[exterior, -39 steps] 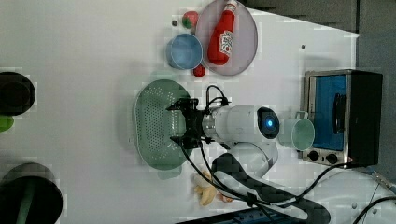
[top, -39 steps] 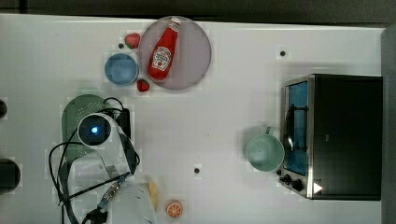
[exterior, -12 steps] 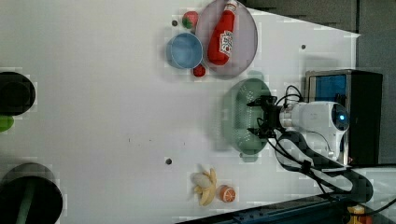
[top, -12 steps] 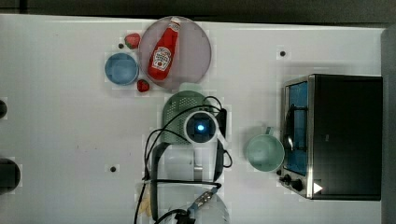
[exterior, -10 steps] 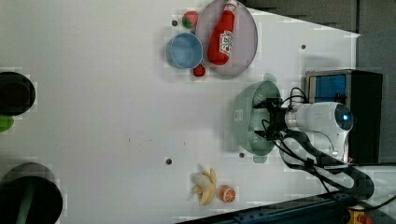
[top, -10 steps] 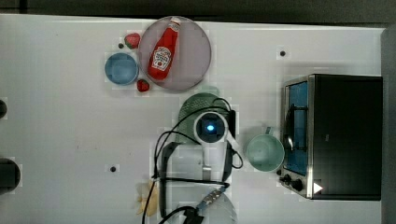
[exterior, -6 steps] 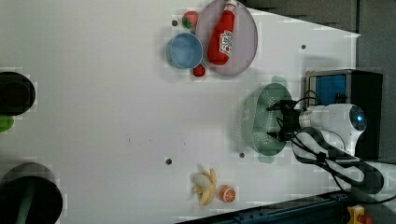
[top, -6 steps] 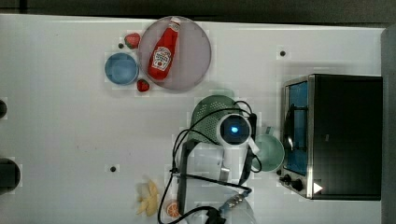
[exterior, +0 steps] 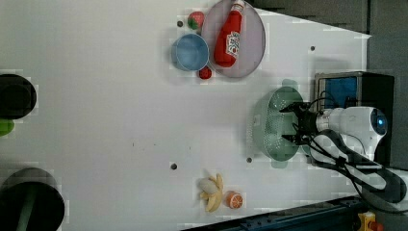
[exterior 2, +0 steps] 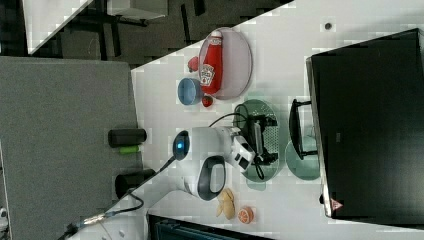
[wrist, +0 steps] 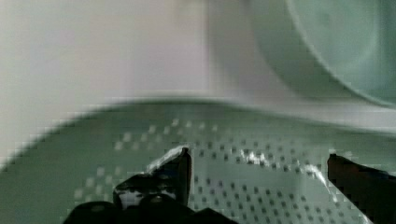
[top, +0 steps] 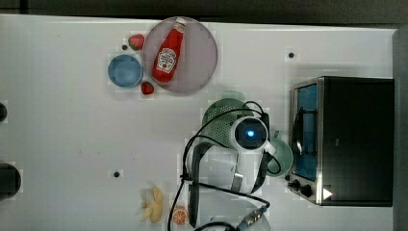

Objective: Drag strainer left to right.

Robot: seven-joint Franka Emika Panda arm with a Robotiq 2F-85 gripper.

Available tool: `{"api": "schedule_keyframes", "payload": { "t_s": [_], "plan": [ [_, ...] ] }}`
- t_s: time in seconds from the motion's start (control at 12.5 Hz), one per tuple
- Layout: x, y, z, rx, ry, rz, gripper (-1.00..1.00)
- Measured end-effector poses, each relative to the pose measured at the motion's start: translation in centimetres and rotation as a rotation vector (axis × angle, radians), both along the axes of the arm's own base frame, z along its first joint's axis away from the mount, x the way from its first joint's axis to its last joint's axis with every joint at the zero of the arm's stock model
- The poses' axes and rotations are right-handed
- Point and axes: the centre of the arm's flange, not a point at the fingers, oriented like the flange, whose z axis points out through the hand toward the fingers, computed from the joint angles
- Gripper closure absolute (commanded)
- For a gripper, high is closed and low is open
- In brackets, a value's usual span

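Gripper (exterior: 294, 123), fingers spread wide and holding nothing, reaches into the strainer (exterior: 269, 126). The strainer lies on the counter (exterior: 106, 115) beside the mug (top: 284, 156) and toaster oven (top: 353, 139). Ketchup bottle (top: 167, 53) lies on the plate (top: 199, 57), the blue bowl (top: 125, 70) adjacent.

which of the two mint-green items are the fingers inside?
The pale mint-green oval plastic strainer with rows of tiny holes; the open fingers sit inside it. The round mint-green mug beside it is solid-walled.
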Motion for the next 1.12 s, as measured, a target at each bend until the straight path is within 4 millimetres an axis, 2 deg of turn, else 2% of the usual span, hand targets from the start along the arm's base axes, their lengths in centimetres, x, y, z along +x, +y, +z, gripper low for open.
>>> {"api": "schedule_keyframes", "payload": {
  "t_s": [0.16, 0.32, 0.48, 0.56, 0.72, 0.88, 0.96, 1.12],
  "plan": [
    [0.1, 3.2, 3.6, 0.057, 0.041, 0.134, -1.00],
    [0.1, 6.6, 9.2, 0.114, 0.103, 0.291, -1.00],
    [1.1, 8.4, 17.0, 0.166, 0.126, 0.428, -1.00],
    [1.7, 9.0, 21.6, 0.171, 0.103, 0.491, -1.00],
    [1.7, 8.9, 32.2, 0.144, -0.003, 0.588, -1.00],
    [-0.4, 7.9, 42.3, 0.125, -0.101, 0.629, -1.00],
    [-1.9, 6.9, 46.2, 0.106, -0.117, 0.635, -1.00],
    [-4.3, 5.1, 50.5, 0.061, -0.174, 0.616, -1.00]
  ]
}}
